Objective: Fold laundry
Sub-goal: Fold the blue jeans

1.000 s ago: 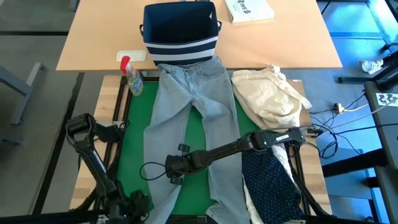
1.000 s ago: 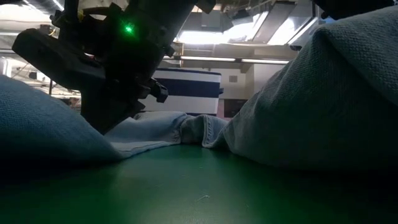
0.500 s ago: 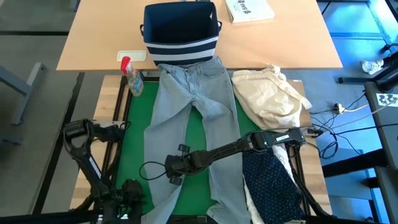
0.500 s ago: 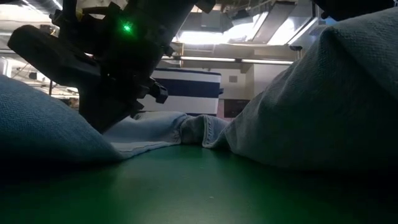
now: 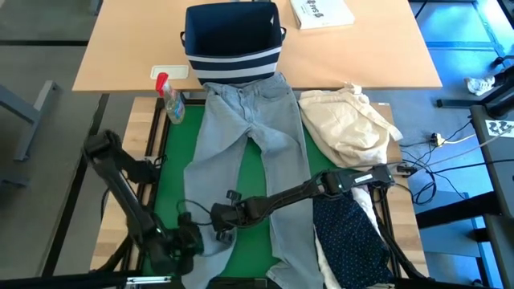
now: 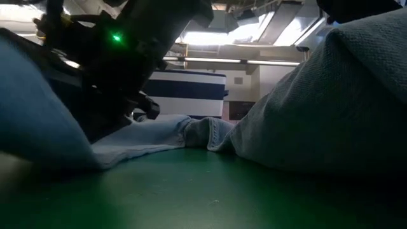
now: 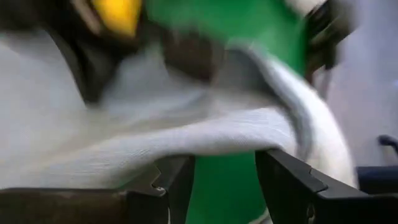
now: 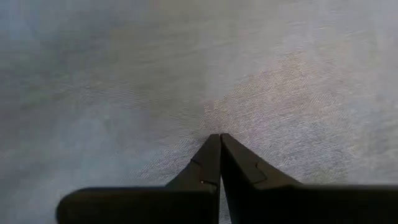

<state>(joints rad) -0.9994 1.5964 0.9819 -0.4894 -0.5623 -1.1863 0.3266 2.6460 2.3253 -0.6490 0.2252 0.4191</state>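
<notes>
The grey jeans (image 5: 241,160) lie flat down the middle of the green mat, waistband toward the table's far edge by the striped bin (image 5: 234,42). The right tool (image 5: 218,218), fingers pressed together, rests on the left leg, likely pinning the cloth so it cannot slide. The left tool (image 5: 186,241) sits at that leg's hem near the front edge; its fingers (image 7: 283,180) stand partly apart with denim across them, not closed on the hem.

No text can be read; the print on the booklet (image 5: 321,11) is illegible.
</notes>
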